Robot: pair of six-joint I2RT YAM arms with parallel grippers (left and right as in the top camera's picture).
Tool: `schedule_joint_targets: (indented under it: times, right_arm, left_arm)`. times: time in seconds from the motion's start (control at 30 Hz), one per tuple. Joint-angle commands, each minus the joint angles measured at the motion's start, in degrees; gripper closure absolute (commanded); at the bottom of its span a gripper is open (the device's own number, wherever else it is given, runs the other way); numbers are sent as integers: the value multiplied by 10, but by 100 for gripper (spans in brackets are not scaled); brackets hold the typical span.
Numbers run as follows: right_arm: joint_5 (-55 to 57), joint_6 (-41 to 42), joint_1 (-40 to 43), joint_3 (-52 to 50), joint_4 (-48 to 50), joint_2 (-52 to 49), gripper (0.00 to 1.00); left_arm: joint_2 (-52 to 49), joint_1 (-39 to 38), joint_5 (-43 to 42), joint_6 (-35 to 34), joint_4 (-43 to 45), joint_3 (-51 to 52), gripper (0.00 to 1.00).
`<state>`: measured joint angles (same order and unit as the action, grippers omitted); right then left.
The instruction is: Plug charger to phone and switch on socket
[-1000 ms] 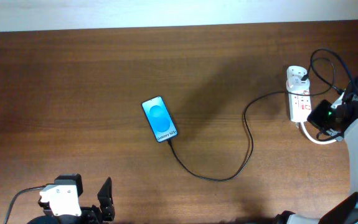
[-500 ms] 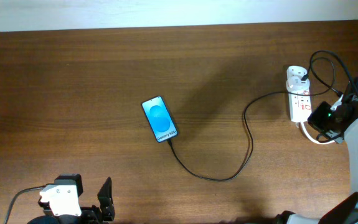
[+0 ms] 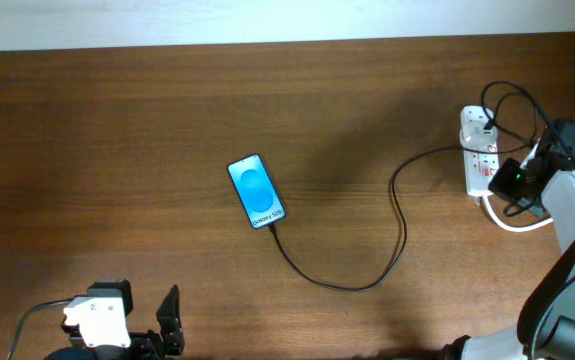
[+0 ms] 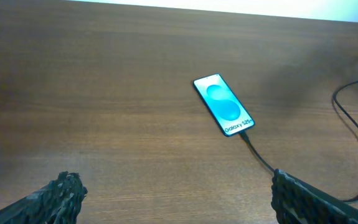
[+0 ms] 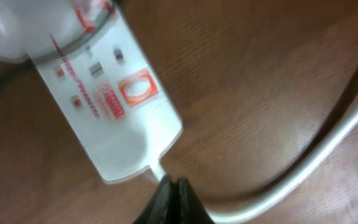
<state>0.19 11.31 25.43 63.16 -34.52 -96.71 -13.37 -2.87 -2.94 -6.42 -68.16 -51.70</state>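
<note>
The phone (image 3: 256,191) lies mid-table with its blue screen up, and also shows in the left wrist view (image 4: 223,104). The charger's black cable (image 3: 367,283) runs from the phone's lower end in a loop to the white adapter (image 3: 477,124) on the socket (image 3: 481,158) at the right edge. My right gripper (image 3: 515,182) is shut and empty, hovering over the socket's near end; in the right wrist view its tips (image 5: 171,186) sit just past the socket (image 5: 107,112), by its white cord. My left gripper (image 4: 175,199) is open and empty, raised at the front left.
The socket's thick white cord (image 3: 515,222) curls at the right edge, under my right arm; it also shows in the right wrist view (image 5: 303,162). A white wall strip runs along the table's far edge.
My right gripper has moved down over the socket, and the wrist has turned. The cable loops near the adapter shifted a little. The left arm has not moved.
</note>
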Motion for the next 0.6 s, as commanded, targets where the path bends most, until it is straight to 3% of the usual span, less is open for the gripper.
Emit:
schedule_joint_targets:
  times: [0.0, 0.57]
  right_arm:
    - [3, -6, 3, 1, 45, -2, 96]
    - [-88, 1, 0, 1, 224, -99, 96]
  left_arm:
    - [5, 0, 4, 9, 0, 1, 1]
    - [5, 0, 4, 9, 0, 1, 1]
